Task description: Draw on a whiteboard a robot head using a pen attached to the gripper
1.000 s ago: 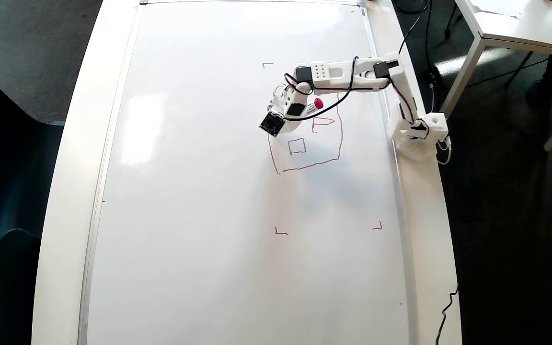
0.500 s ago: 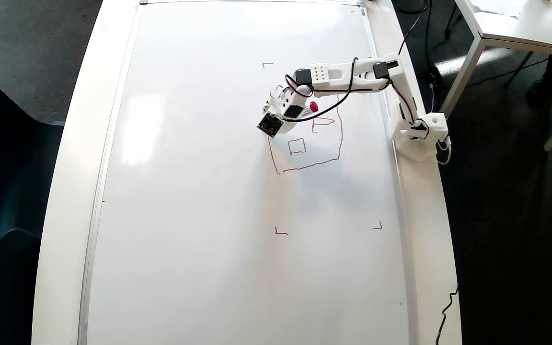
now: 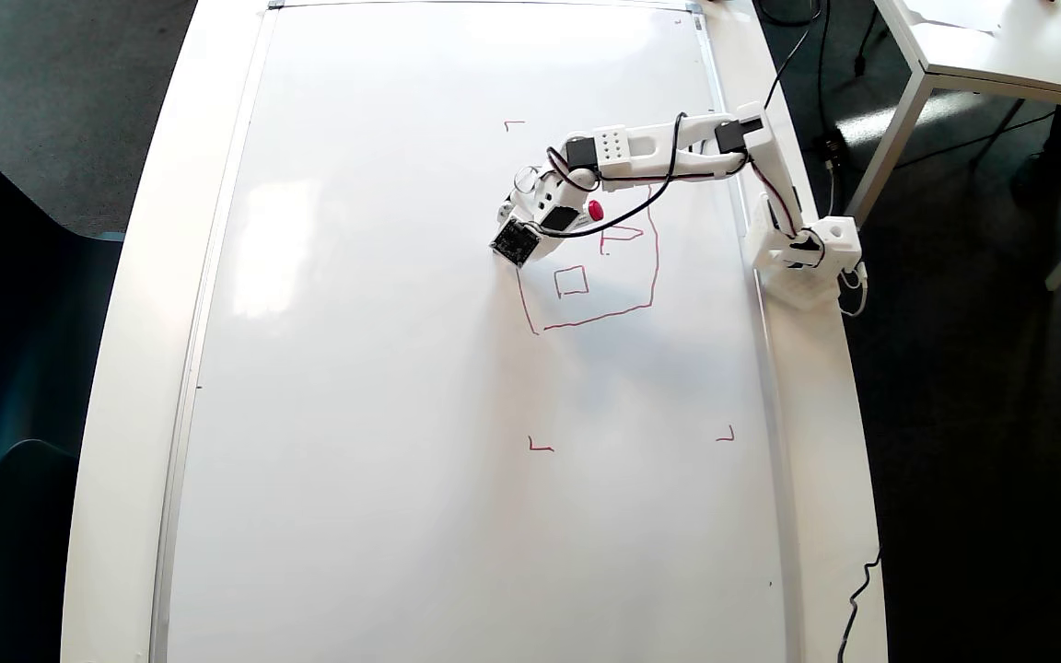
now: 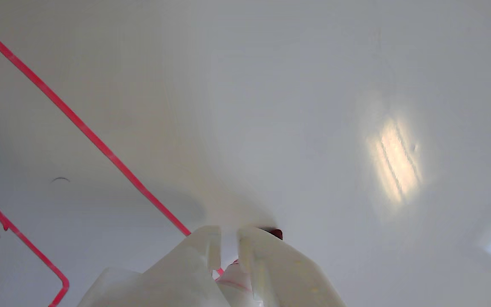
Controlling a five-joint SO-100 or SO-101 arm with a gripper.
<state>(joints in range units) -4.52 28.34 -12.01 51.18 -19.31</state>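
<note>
The whiteboard (image 3: 383, 387) covers most of the table. The robot head (image 3: 655, 267) is a red outline with its left, bottom and right sides drawn and two small squares (image 3: 571, 281) inside. My gripper (image 3: 510, 221) is over the outline's upper left end, shut on the pen (image 3: 595, 210), whose red end sticks out. In the wrist view my gripper (image 4: 228, 238) comes in from the bottom edge. The pen's dark red tip (image 4: 276, 233) touches the board (image 4: 313, 106). A long red line (image 4: 83, 128) runs under the fingers (image 4: 205, 256), and a small square (image 4: 32, 256) is at lower left.
Small red corner marks sit on the board above (image 3: 514, 122) and below the drawing (image 3: 540, 447) (image 3: 726, 435). The arm's base (image 3: 807, 249) stands on the white table rim at the right. A black cable (image 3: 857, 599) lies at the lower right. Another table (image 3: 1000, 46) stands at the top right.
</note>
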